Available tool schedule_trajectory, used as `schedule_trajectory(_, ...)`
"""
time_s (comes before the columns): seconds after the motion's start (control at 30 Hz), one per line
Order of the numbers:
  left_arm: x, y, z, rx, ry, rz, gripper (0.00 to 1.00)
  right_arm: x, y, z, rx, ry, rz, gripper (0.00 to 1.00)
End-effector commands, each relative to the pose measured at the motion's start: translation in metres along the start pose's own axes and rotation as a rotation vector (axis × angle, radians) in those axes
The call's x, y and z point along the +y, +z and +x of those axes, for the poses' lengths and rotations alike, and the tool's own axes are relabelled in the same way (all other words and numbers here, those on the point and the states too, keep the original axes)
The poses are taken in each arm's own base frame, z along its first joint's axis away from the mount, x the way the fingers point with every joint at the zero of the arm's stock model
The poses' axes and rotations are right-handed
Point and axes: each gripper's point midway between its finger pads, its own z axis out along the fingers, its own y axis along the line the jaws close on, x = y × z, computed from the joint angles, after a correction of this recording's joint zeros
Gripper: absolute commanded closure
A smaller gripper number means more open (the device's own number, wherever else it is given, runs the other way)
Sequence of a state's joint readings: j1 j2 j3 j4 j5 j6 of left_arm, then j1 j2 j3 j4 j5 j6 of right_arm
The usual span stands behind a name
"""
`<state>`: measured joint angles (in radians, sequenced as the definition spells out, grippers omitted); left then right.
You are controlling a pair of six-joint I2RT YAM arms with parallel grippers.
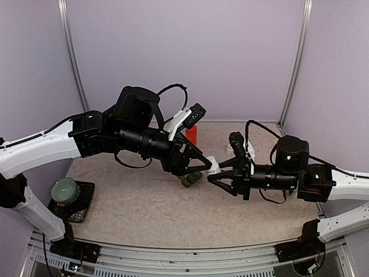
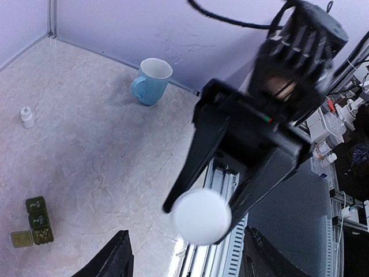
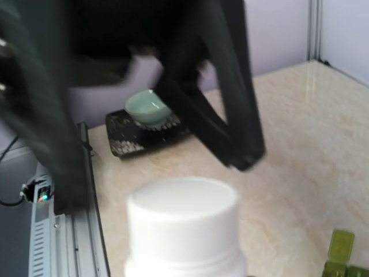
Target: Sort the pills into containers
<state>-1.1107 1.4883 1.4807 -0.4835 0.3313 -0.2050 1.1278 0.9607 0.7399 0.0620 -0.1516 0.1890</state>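
Observation:
The containers (image 1: pixel 191 180) are a dark green strip lying on the table mid-scene, also seen at the lower left of the left wrist view (image 2: pixel 34 222) with a lid hinged open. My right gripper (image 1: pixel 214 172) is shut on a white pill bottle (image 3: pixel 181 225), held above the table just right of the containers. Seen from the left wrist, the bottle (image 2: pixel 202 216) is a white disc clamped between the right gripper's black fingers. My left gripper (image 2: pixel 187 234) faces the bottle with its fingers spread wide and nothing between them. The pills themselves are hidden.
A pale blue mug (image 2: pixel 151 81) stands near the right wall, and a small white bottle (image 2: pixel 26 115) sits apart on the table. A green cup (image 1: pixel 64 189) rests on a black tray (image 1: pixel 81 208) at the front left. A red object (image 1: pixel 191 134) stands behind the left gripper.

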Motion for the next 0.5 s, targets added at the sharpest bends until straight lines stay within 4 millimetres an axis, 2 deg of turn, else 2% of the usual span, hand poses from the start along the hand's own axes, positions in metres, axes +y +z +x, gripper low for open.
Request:
schedule_trajectory(0.0, -0.016, 0.009, -0.023, -0.061, 0.047, 0.027, 0.36, -0.007, 0.006, -0.006, -0.009, 0.040, 0.031, 0.87)
schedule_trajectory(0.2, -0.016, 0.019, -0.014, -0.020, 0.042, 0.045, 0.34, -0.013, 0.002, -0.008, -0.032, 0.046, 0.063, 0.87)
schedule_trajectory(0.47, 0.028, 0.023, -0.008, -0.029, -0.020, -0.114, 0.34, 0.003, -0.005, -0.024, -0.090, 0.029, -0.026, 0.87)
